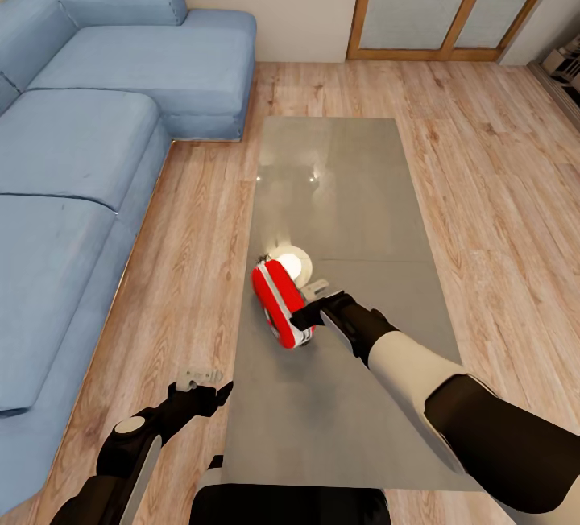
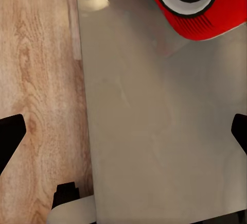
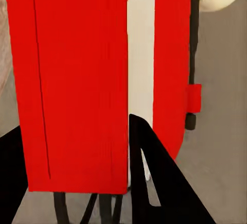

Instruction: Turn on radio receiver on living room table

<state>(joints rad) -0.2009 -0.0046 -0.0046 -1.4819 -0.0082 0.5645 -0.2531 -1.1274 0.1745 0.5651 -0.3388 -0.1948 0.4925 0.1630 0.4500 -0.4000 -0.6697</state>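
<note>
Reaching across the table (image 1: 354,187), I had my right gripper (image 1: 316,309) holding the radio receiver (image 1: 278,302), which was lifted above the tabletop just below the frame's centre beside a pale disc (image 1: 295,264). Its fingers (image 3: 154,183) looked slightly parted, one tip on the white band. I judged the switching step underway; next called for a firm press. My left gripper (image 1: 199,388) hung spread off the table edge.

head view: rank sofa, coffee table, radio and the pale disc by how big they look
1. sofa
2. table
3. radio receiver
4. pale disc, partly hidden behind the radio, so its full size is unsure
</note>
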